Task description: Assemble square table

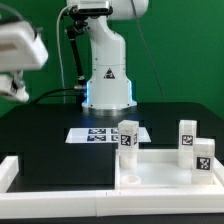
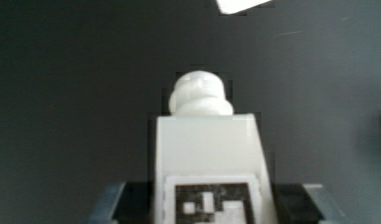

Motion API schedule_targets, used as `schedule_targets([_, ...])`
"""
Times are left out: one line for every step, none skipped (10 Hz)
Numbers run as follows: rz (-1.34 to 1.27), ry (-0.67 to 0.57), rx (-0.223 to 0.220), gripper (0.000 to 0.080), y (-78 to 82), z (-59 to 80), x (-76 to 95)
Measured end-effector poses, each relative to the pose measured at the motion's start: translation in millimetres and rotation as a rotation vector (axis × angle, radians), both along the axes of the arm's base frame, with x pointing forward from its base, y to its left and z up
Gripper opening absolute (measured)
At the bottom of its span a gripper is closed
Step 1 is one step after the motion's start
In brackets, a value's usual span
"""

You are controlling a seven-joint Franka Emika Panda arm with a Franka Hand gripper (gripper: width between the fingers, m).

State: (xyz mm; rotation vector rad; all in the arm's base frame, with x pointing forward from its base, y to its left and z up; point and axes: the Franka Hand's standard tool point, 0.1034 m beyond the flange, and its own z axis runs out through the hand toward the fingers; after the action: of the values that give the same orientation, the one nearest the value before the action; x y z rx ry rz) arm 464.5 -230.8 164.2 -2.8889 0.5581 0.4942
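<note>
With the gripper [image 2: 208, 200] closed on a leg block [image 2: 210, 140] lifted well off the square slab [image 1: 150, 165], we judge a leg-mounting step underway; next comes lining its peg up over a corner hole.

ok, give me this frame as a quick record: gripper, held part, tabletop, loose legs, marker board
gripper: gripper raised off the table at the exterior view's left, closed on a part
held part: leg block, tag facing the wrist camera, rounded peg end pointing away from the fingers
tabletop: square tabletop lying flat at the front
loose legs: three upright at the tabletop, one near its far edge, two at the exterior view's right
marker board: marker board flat behind the tabletop, before the robot base
</note>
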Motion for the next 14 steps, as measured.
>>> schedule_targets([-0.001,-0.058,-0.026,0.0285,1.6,-2.4,-0.2])
schedule_targets([-0.002,-0.093,-0.041,0.0285,2.4,-2.4,0.2])
schedule_targets([-0.012,-0.151,-0.085,0.0285,2.8,-1.5,9.4])
schedule_targets([-0.004,-0.196,-0.111,0.0285,18.2,2.6,26.1])
schedule_targets([-0.01,-0.266,-0.156,0.0285,33.8,9.8,50.6])
schedule_targets([-0.036,-0.321,-0.195,0.0285,55.3,13.7,74.0])
schedule_targets([-0.08,-0.397,-0.243,0.0285,77.0,15.9,98.1])
schedule_targets([-0.143,-0.48,-0.29,0.0285,104.2,13.1,122.8])
schedule_targets([-0.179,-0.533,-0.322,0.0285,125.8,1.7,136.3])
schedule_targets([-0.223,-0.595,-0.348,0.0285,135.2,-8.2,137.6])
schedule_targets([-0.209,-0.636,-0.365,0.0285,136.6,-10.2,135.6])
schedule_targets([-0.21,-0.617,-0.359,0.0285,136.1,-11.0,134.8])
schedule_targets([-0.21,-0.617,-0.359,0.0285,136.2,-10.9,135.1])
schedule_targets([-0.218,-0.618,-0.363,0.0285,142.0,-13.8,135.2])
